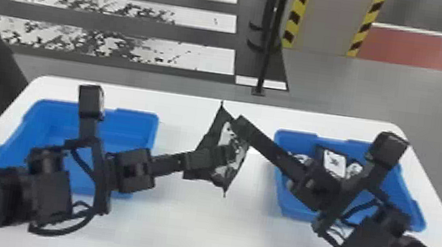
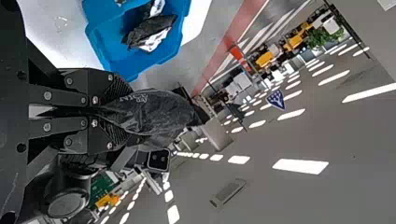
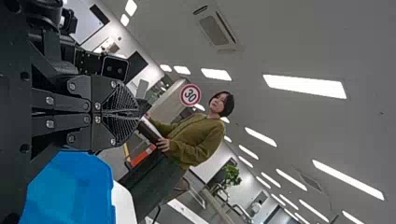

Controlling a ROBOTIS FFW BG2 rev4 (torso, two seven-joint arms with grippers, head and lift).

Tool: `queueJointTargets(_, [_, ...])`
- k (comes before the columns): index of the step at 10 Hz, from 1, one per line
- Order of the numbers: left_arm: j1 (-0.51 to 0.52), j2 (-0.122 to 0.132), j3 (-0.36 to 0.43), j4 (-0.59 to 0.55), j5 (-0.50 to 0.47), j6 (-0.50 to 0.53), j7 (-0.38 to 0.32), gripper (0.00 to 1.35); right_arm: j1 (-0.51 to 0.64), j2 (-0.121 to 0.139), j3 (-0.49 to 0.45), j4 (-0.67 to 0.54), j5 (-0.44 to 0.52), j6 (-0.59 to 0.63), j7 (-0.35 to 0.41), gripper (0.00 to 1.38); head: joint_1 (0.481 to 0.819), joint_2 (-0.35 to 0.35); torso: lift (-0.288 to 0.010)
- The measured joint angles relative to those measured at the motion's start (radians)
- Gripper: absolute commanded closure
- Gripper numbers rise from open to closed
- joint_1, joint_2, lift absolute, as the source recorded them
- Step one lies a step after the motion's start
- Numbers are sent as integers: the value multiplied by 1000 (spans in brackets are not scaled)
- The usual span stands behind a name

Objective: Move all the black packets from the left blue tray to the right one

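Observation:
My left gripper [image 1: 228,155] is shut on a black packet [image 1: 213,132] with a pale patterned face, held over the table between the trays. In the left wrist view, the packet [image 2: 159,112] sticks out from my left gripper [image 2: 123,112]. Against the packet's far upper edge is my right gripper [image 1: 241,124], its fingers closed on that edge. The right wrist view has my right gripper [image 3: 133,113] with its fingers together and a dark bit at their tips. Black-and-white packets [image 1: 334,162] lie in the right blue tray [image 1: 407,190]; the left blue tray [image 1: 134,122] is partly hidden by my left arm.
Both trays stand on a white table [image 1: 193,232], with bare tabletop between them and in front. A black pole [image 1: 266,57] rises from the floor behind the table. My forearms cross over the trays, one on each side.

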Motion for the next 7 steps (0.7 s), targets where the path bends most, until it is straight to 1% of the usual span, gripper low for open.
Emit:
queueJointTargets(1, [2,-4,5,0,6,-4,18,509,-1,-1,4,10,-37,3,4,1279,695,-12,-140])
queueJointTargets(2, [10,-9,11,0,16,-4,36,130,-7,-4,5,20,-60,4,5,1279,695,-10,-140])
queueJointTargets(3, [20,-13,19,0,22,-2,42,84,-24,-8,2,38,-66,3,3,1279,695,-10,-140])
queueJointTargets(4, [32,-16,27,0,30,-1,43,145,-53,-14,-11,77,-63,-13,-3,1279,695,-17,-140])
queueJointTargets(6, [50,-19,26,0,75,-1,42,160,-116,-29,-46,202,-60,-70,-12,1279,695,-69,-140])
queueJointTargets(7, [60,-20,23,-6,97,-5,41,160,-144,-33,-71,261,-47,-96,-20,1279,695,-109,-140])
